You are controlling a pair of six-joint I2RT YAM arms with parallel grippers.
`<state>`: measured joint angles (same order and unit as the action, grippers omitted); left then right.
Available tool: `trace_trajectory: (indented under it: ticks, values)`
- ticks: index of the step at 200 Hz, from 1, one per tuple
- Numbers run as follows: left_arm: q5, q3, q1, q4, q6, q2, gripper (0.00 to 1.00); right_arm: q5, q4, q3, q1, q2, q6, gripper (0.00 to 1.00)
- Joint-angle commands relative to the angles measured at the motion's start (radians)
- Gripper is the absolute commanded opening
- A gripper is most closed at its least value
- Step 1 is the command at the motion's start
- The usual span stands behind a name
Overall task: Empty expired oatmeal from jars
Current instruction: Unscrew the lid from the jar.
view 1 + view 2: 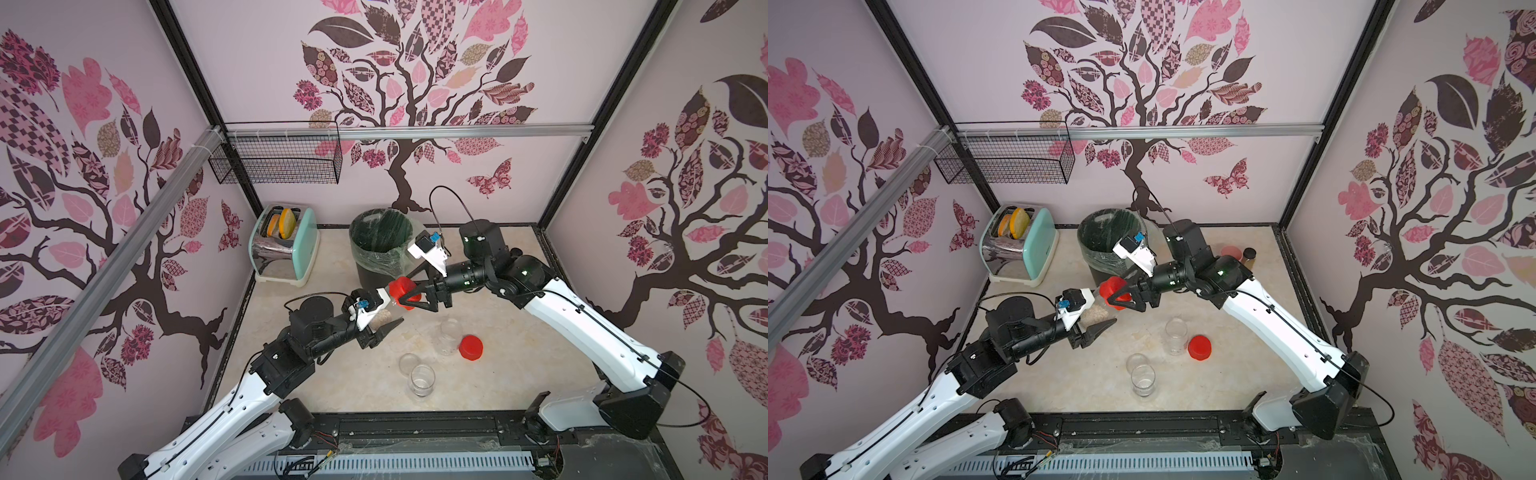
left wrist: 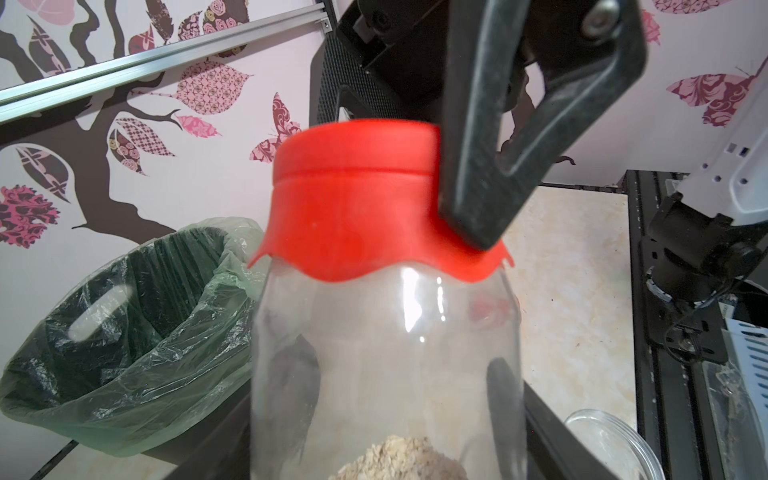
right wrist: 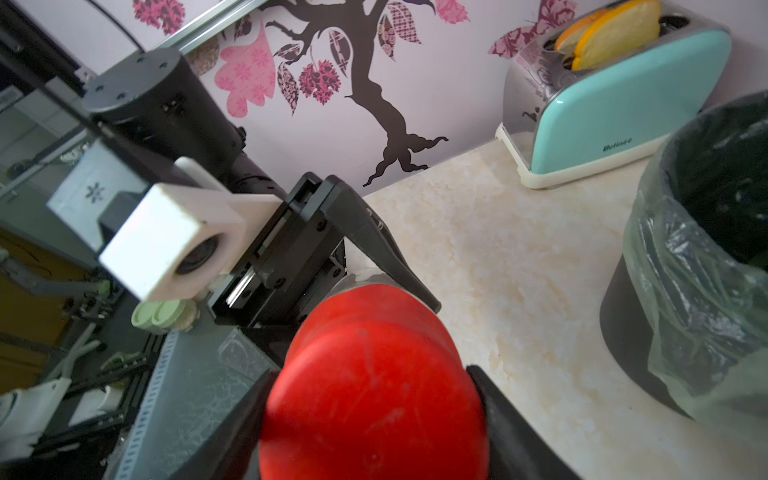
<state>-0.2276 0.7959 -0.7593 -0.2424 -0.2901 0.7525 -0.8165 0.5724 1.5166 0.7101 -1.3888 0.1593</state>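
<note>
A clear jar is held off the table and tilted on its side, with my left gripper shut on its body. Pale oatmeal lies in a heap inside it, also visible in both top views. Its red lid sits on the neck and faces my right gripper, which is shut on the lid with a finger on each side. Two more jars stand open on the table: one next to a loose red lid, another beside a clear lid.
A black bin with a green liner stands just behind the held jar. A mint toaster sits at the back left under a wire basket on the wall. A pink cup and a brown bottle stand behind the right arm.
</note>
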Motion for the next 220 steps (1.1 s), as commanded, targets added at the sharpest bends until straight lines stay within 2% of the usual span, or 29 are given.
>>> trace_trajectory:
  ticks: [1,12,31,51,63,78,105,133,157,220]
  values:
    - [0.005,-0.015,0.006,0.004,0.019,-0.018,0.33,-0.11,0.051,-0.011,0.003,0.04,0.233,0.3]
    - [0.004,-0.017,0.006,0.003,0.017,-0.024,0.33,-0.109,0.049,-0.015,0.004,0.04,0.255,0.34]
    - [0.003,-0.019,0.006,0.004,0.011,-0.03,0.33,-0.095,0.037,-0.017,0.004,0.034,0.256,0.46]
    - [0.004,-0.019,0.006,0.01,0.008,-0.027,0.33,-0.07,0.036,-0.015,0.003,0.034,0.242,0.69]
    - [0.006,-0.015,0.006,0.004,0.006,-0.027,0.33,-0.042,0.034,-0.016,0.002,0.04,0.219,0.88]
    - [0.01,-0.021,0.006,0.009,0.011,-0.031,0.33,-0.012,0.063,-0.001,-0.015,0.04,0.198,0.98]
    - [0.023,-0.021,0.005,0.006,0.013,-0.037,0.32,0.024,0.081,0.03,-0.064,0.039,0.036,1.0]
    - [0.045,-0.035,0.006,0.024,0.009,-0.04,0.32,0.125,0.068,0.032,-0.064,0.068,-0.15,1.0]
    - [0.06,-0.04,0.006,0.044,0.002,-0.026,0.32,0.231,0.061,0.021,-0.07,0.097,-0.239,1.0]
    - [0.066,-0.014,0.006,0.078,-0.012,0.019,0.32,0.189,0.101,0.056,-0.1,0.06,-0.381,0.99]
